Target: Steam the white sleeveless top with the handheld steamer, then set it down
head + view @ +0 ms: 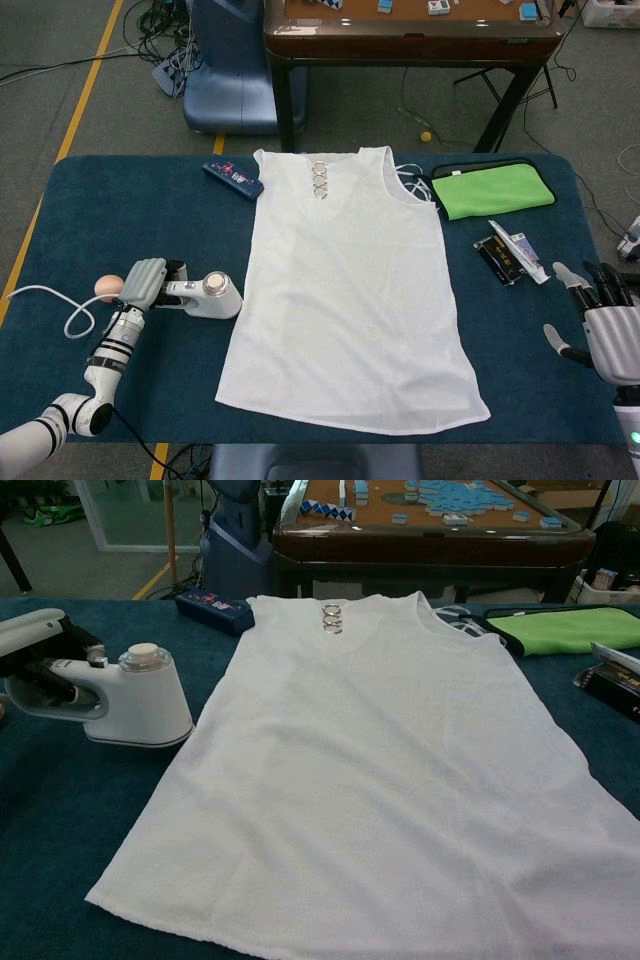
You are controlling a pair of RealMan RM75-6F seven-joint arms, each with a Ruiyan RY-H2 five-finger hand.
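Left robot hand (143, 284) is wrapped around the handle of the handheld steamer (207, 296), fingers curled over the top of the grip; from the chest view I see the same hand (35, 640) closed on the handle with the steamer (140, 702) held just off the table (150, 210). Just behind this hand a white cord (62, 308) loops across the table, beside a small pinkish ball (107, 285). Straight ahead of the steamer's nose, just beside it, I have the left edge of the white sleeveless top (345, 290); I cannot tell whether they touch. The top lies flat and spread out, neckline pointing away from me, with a row of metal rings (319, 180) at the neck opening. Beyond the left hand, off the top's near shoulder, a dark blue box (233, 178) lies on the table.

My right robot hand (600, 318) hovers at the far right edge of the table, holding nothing, fingers spread and pointing forward. It is well apart from the top. A little beyond it I see a dark packet with a white tube (517, 250) lying across it, and further still a green cloth (492, 191) folded on a dark mat. Past the table stands a wooden table (410, 35) carrying small blue tiles.
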